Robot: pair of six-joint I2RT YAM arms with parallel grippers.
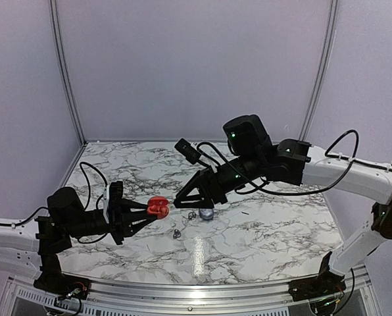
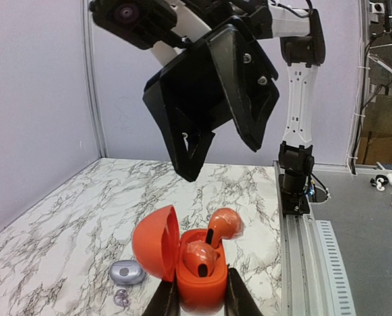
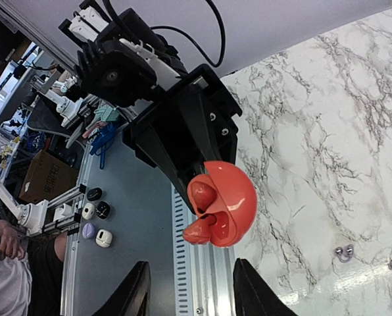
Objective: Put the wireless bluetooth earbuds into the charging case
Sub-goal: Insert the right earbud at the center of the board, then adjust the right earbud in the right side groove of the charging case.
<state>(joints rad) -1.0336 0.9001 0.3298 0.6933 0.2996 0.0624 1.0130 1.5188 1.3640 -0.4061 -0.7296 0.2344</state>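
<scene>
In the overhead view, at centre left, the left claw (image 1: 148,210) is clenched on a small glossy red clamshell charging case (image 1: 159,207) and holds it above the marble-patterned tabletop (image 1: 262,237). The right claw (image 1: 178,203) hangs just beside the case, with its tips pointing at it. On the tabletop below lie a tiny silvery-grey earbud (image 1: 191,215), a second silvery bud (image 1: 177,233) and a pebble-shaped grey-lilac case (image 1: 206,213).

In the left wrist view the red case sits at lower centre with its lid swung open to the left. One red bean-shaped earbud (image 2: 199,258) lies down in its well. The other red earbud (image 2: 223,224) rides high and tilted over the right well, and I judge it not seated. The right claw hangs above it, released and empty. A press that lands off the middle of the tilted bud could flick it out onto the tabletop. Too hard a press could twist the case in the left claw's narrow grip.

In the right wrist view the right claw's fingers (image 3: 138,293) stand spread at the bottom edge with nothing between them, and the red case is at centre. A finger that catches the lid could snap it shut on the raised bud.
</scene>
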